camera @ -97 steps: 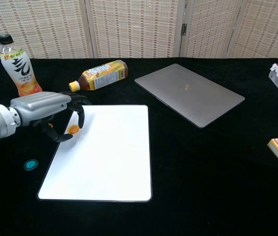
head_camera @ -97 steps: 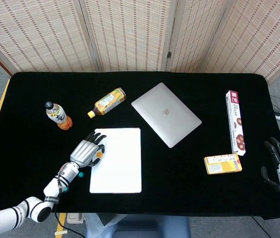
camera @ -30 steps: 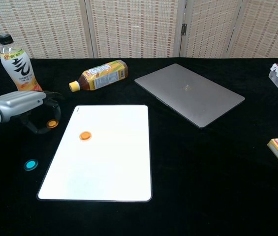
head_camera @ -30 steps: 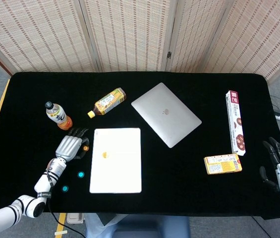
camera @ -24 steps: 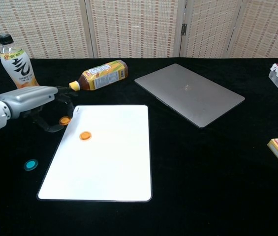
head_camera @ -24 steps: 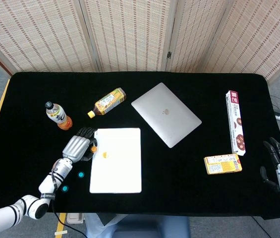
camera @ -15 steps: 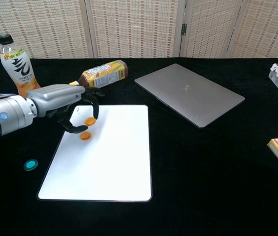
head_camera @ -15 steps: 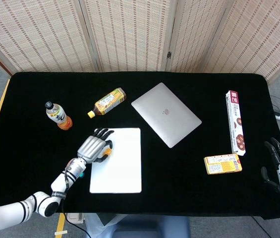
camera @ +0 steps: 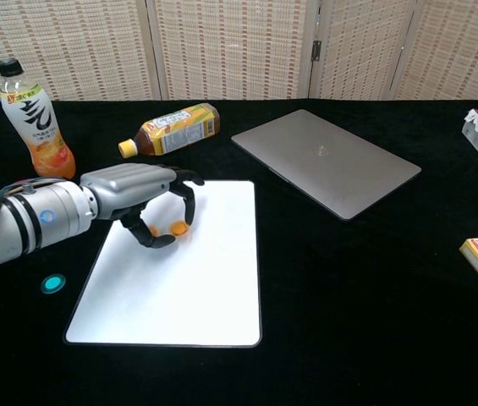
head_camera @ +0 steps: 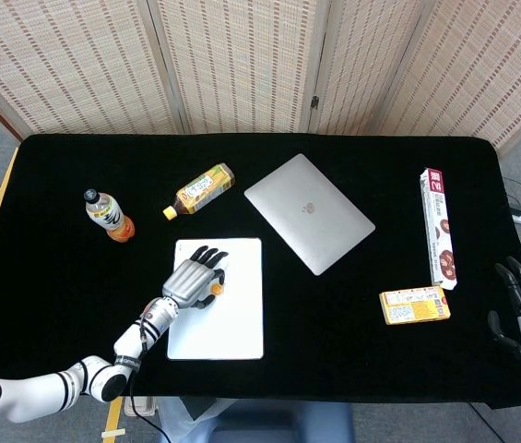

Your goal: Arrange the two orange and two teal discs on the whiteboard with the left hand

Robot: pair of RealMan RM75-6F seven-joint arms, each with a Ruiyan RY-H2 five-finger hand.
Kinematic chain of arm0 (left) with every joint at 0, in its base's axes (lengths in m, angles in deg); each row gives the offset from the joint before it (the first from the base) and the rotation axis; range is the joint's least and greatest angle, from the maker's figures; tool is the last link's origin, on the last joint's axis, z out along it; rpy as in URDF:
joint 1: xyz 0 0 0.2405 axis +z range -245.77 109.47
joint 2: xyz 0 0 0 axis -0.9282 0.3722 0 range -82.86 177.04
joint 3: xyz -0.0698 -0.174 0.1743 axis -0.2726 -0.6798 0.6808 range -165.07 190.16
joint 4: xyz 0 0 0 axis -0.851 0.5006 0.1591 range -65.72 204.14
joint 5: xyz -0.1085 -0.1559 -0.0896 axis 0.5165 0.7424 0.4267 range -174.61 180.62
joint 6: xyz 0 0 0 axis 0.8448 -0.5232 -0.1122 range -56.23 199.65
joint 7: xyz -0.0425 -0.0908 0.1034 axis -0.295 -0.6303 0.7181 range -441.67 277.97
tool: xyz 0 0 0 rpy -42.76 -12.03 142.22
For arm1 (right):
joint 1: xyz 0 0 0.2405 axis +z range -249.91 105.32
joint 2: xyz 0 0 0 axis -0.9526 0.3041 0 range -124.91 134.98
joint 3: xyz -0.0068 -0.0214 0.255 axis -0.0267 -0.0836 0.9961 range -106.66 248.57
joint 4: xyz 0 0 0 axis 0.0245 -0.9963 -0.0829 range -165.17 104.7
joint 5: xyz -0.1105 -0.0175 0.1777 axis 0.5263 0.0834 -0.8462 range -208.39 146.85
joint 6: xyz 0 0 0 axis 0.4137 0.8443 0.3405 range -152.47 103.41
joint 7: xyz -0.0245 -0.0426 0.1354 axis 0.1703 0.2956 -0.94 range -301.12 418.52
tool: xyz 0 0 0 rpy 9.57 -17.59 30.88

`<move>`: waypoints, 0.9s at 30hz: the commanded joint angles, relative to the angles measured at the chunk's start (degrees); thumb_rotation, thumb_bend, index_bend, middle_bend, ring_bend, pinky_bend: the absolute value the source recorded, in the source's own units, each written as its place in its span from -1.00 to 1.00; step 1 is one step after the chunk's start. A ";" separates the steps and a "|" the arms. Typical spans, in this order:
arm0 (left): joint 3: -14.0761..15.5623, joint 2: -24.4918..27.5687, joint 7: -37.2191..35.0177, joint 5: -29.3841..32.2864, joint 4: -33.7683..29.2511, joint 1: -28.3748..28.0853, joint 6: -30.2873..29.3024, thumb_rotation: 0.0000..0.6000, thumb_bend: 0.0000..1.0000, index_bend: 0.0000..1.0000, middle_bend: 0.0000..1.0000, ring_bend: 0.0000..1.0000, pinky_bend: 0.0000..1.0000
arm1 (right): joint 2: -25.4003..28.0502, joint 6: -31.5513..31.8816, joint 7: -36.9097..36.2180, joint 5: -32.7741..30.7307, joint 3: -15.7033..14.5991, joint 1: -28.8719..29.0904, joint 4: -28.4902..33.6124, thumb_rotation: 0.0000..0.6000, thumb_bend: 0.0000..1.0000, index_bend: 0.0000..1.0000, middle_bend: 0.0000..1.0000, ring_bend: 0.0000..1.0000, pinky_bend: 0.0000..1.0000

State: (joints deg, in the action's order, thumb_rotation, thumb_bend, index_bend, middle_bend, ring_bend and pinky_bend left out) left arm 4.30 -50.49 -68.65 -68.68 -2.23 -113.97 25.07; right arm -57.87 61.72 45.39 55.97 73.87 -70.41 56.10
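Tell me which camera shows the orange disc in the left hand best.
The chest view: it looks in from the side, so the orange disc shows under the left hand above the whiteboard. The head view looks down, so the hand hides a small part of the disc.

even indoor light, sharp frames

both views are bright and evenly lit from above, with no hard shadows on the black table (head_camera: 352, 314). the whiteboard (camera: 188, 279) reads as flat, nearly blown-out white, and the closed laptop (camera: 327, 161) carries a soft sheen. the left hand (camera: 141, 199) casts only a faint shadow beneath its fingers. focus is crisp throughout, with no motion blur
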 commanded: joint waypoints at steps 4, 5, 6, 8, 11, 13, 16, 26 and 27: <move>0.22 -0.31 0.06 0.38 0.17 -0.17 -0.07 1.00 -0.14 -0.07 -0.79 -1.00 -1.00 | 0.05 0.09 0.11 0.05 0.05 -0.02 0.15 1.00 0.16 -1.00 -1.00 -1.00 -1.00; 0.21 -0.33 -0.01 0.39 0.15 -0.16 -0.14 1.00 -0.14 -0.14 -0.79 -1.00 -1.00 | 0.05 0.09 0.15 0.05 0.05 -0.02 0.18 1.00 0.16 -1.00 -1.00 -1.00 -1.00; 0.21 -0.34 -0.27 0.36 0.10 -0.11 -0.32 1.00 -0.14 -0.19 -0.79 -1.00 -1.00 | 0.05 0.08 0.24 0.06 0.05 -0.03 0.24 1.00 0.16 -1.00 -1.00 -1.00 -1.00; 0.28 -0.11 -0.61 0.17 -0.03 0.04 -0.71 1.00 -0.14 -0.31 -0.79 -1.00 -1.00 | 0.06 0.12 0.33 0.06 0.07 -0.05 0.36 1.00 0.16 -1.00 -1.00 -1.00 -1.00; 0.52 0.64 -1.14 -0.39 -0.68 0.53 -1.72 1.00 -0.14 -0.39 -0.79 -1.00 -1.00 | 0.07 0.21 0.47 0.07 0.11 -0.08 0.52 1.00 0.16 -1.00 -1.00 -1.00 -1.00; 0.69 1.42 -1.72 -0.93 -1.45 1.07 -2.76 1.00 -0.15 -0.40 -0.79 -1.00 -1.00 | 0.07 0.21 0.60 0.17 0.12 -0.02 0.62 1.00 0.16 -1.00 -1.00 -1.00 -1.00; 0.91 2.94 -2.23 -1.35 -2.97 1.65 -3.58 1.00 -0.14 -0.38 -0.79 -1.00 -1.00 | 0.06 0.22 0.70 0.42 0.15 0.12 0.76 1.00 0.16 -1.00 -1.00 -1.00 -1.00; 4.50 10.58 -6.39 -6.05 -8.21 7.39 -10.88 1.00 -0.14 -0.18 -0.79 -1.00 -1.00 | 0.15 0.17 0.86 0.90 0.09 0.33 0.97 1.00 0.15 -1.00 -1.00 -1.00 -1.00; 5.28 11.37 -7.01 -6.87 -8.43 8.14 -11.62 1.00 -0.14 -0.17 -0.79 -1.00 -1.00 | 0.09 0.07 0.91 0.95 0.08 0.41 0.98 1.00 0.15 -1.00 -1.00 -1.00 -1.00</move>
State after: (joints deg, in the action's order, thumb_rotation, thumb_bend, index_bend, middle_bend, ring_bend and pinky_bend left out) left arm 8.65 -40.01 -74.81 -74.60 -10.11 -106.70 14.30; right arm -57.77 61.79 46.29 56.91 73.95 -70.00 57.08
